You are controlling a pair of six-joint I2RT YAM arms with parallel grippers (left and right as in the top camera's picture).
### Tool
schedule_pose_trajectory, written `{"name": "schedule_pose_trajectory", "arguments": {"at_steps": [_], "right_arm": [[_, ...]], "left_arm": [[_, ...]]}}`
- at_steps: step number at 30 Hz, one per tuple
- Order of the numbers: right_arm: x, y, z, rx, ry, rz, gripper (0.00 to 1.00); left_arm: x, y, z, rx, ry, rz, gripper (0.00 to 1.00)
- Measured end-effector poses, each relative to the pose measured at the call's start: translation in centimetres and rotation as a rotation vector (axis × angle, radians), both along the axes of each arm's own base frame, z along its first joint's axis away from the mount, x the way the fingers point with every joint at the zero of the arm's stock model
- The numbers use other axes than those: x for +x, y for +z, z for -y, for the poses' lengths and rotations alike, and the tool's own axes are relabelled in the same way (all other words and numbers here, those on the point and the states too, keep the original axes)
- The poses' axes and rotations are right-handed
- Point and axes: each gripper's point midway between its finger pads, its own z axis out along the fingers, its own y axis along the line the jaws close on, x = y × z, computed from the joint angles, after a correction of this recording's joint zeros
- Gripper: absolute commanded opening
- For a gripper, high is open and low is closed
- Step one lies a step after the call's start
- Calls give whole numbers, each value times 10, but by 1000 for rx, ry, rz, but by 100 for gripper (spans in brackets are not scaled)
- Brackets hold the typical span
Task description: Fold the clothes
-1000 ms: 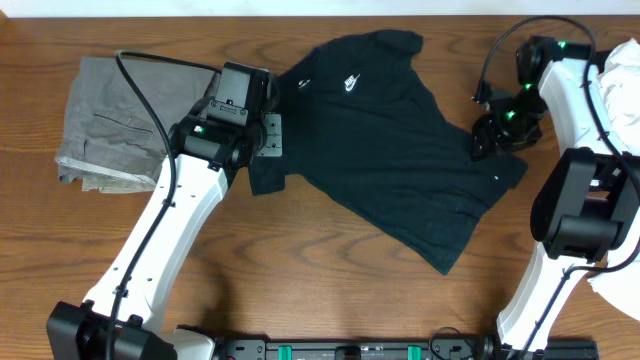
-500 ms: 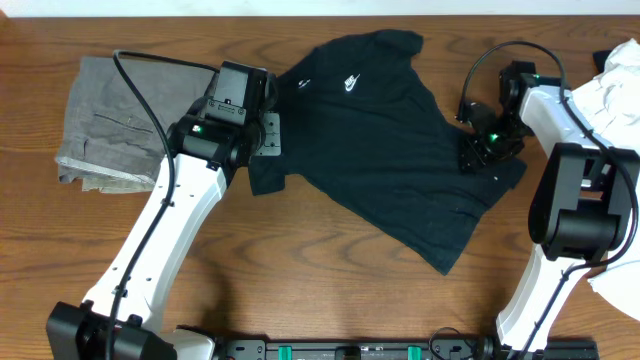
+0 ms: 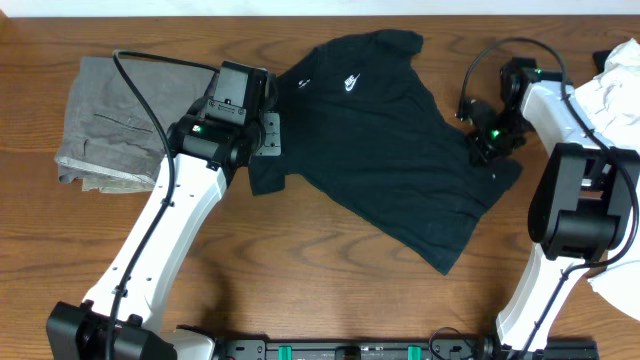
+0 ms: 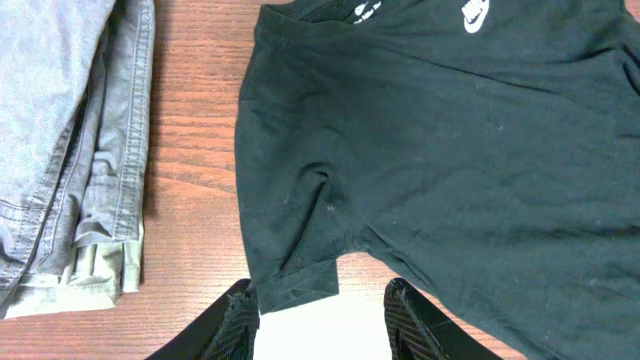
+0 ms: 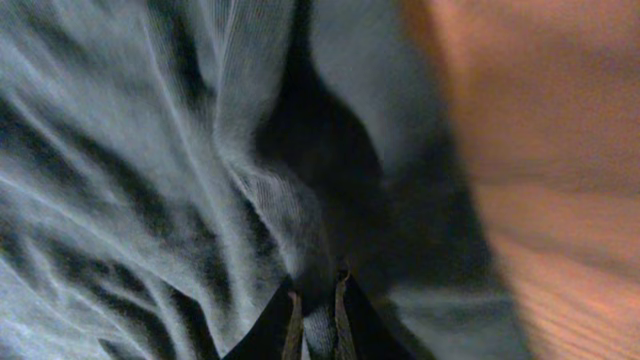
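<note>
A black T-shirt (image 3: 390, 140) with a white chest logo lies spread at the table's middle, turned at an angle. My left gripper (image 3: 268, 140) hovers at its left sleeve. In the left wrist view the gripper (image 4: 320, 315) is open, and the sleeve hem (image 4: 295, 285) lies just past the fingertips, not pinched. My right gripper (image 3: 492, 145) sits on the shirt's right side. In the right wrist view the gripper (image 5: 318, 310) is shut on a raised fold of the black fabric (image 5: 150, 150).
Folded grey trousers (image 3: 110, 125) lie at the far left, beside the left arm, also seen in the left wrist view (image 4: 60, 140). A white garment (image 3: 620, 75) is bunched at the right edge behind the right arm. Bare wooden table (image 3: 330, 270) lies in front.
My right gripper moved down onto the shirt's right side and closed on a fold of its fabric. The left arm and the shirt's left sleeve have stayed put.
</note>
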Motion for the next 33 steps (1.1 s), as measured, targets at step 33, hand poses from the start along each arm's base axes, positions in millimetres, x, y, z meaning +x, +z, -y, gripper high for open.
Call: {"name": "schedule_pose_trajectory", "arguments": {"at_steps": [33], "right_arm": [[87,3,67,-169,-105,323,13]], "left_arm": [[-2,-1,0,3,0,-7,44]]}}
